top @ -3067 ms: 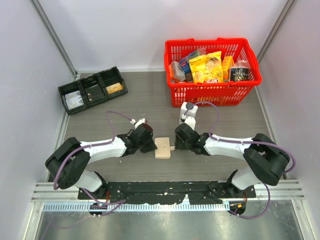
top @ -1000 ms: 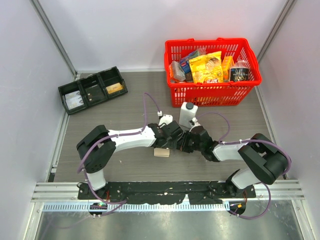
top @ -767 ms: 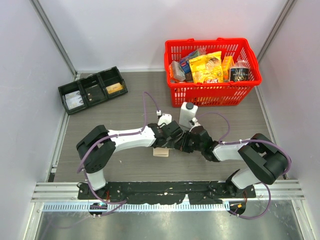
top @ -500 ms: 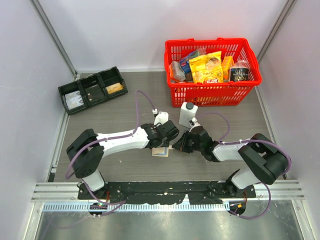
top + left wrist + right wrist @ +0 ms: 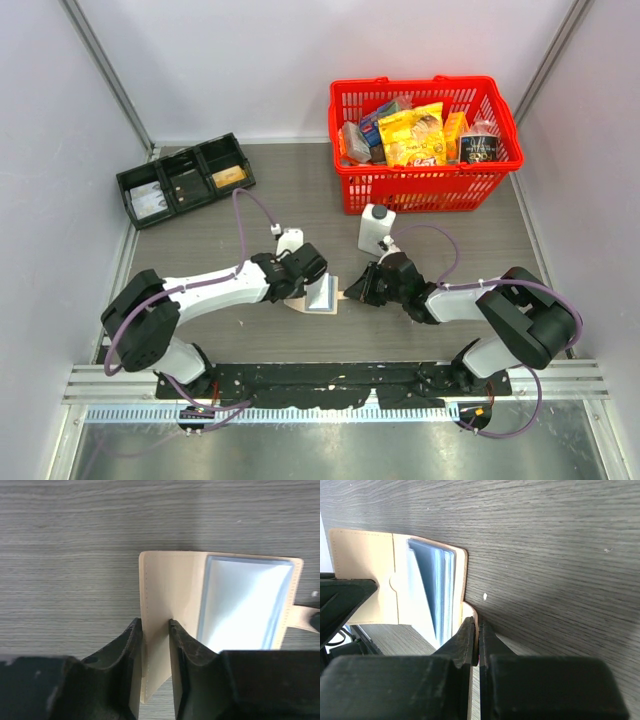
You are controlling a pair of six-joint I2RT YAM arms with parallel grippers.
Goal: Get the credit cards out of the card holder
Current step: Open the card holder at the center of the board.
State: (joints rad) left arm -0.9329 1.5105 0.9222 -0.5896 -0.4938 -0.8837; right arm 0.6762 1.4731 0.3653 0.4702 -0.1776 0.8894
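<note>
Tan and flat, the card holder [image 5: 322, 297] lies on the surface [image 5: 300, 190] between the two arms, near their tips. The left end effector [image 5: 154, 630] has its fingers partly open around the edge of its cover and holds that flap tilted up, apparently to expose the blue sleeves [image 5: 245, 600] inside. The right end effector [image 5: 476, 630] is closed on the small side tab [image 5: 468, 611], likely anchoring the body so it does not lift too. That tab points toward the right arm. The holder's long axis seems to run near-to-far, with the opening facing up.
</note>
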